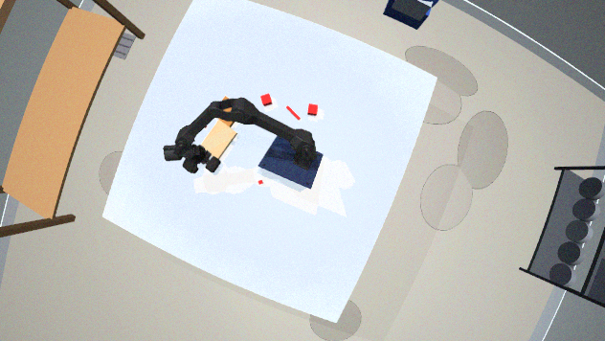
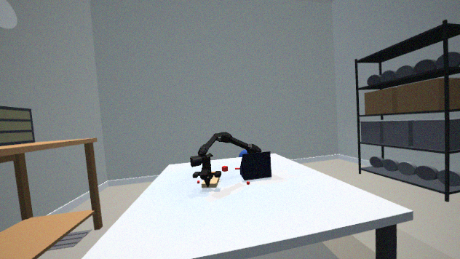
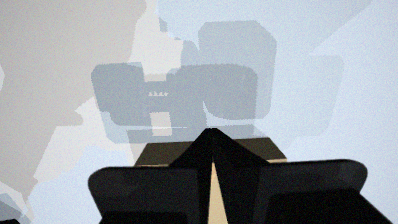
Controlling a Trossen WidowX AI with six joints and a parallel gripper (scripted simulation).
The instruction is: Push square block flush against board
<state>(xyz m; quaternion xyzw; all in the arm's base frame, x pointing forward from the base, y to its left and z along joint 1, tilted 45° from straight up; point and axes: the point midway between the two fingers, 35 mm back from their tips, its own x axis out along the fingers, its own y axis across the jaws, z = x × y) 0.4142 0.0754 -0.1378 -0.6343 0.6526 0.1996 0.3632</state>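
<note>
A light wooden piece (image 1: 222,137) (image 2: 214,180) (image 3: 217,202) lies flat on the table. An orange-brown wooden piece (image 1: 231,122) lies just beyond its far end, partly hidden under the arm. The two look very close; whether they touch, and how their edges line up, is hidden. Which is the board and which the square block is not certain. My gripper (image 1: 203,157) (image 2: 207,185) (image 3: 211,133) is shut and empty, pointing down at the light piece's near end. In the wrist view its tips overlap the dark end face; contact is unclear.
A dark blue box (image 1: 282,160) (image 2: 256,165) stands beneath the arm's base. Two red cubes (image 1: 266,100) (image 1: 312,109) and a thin red bar (image 1: 293,113) lie beyond the arm. A small red cube (image 1: 260,182) (image 2: 248,182) lies near the box.
</note>
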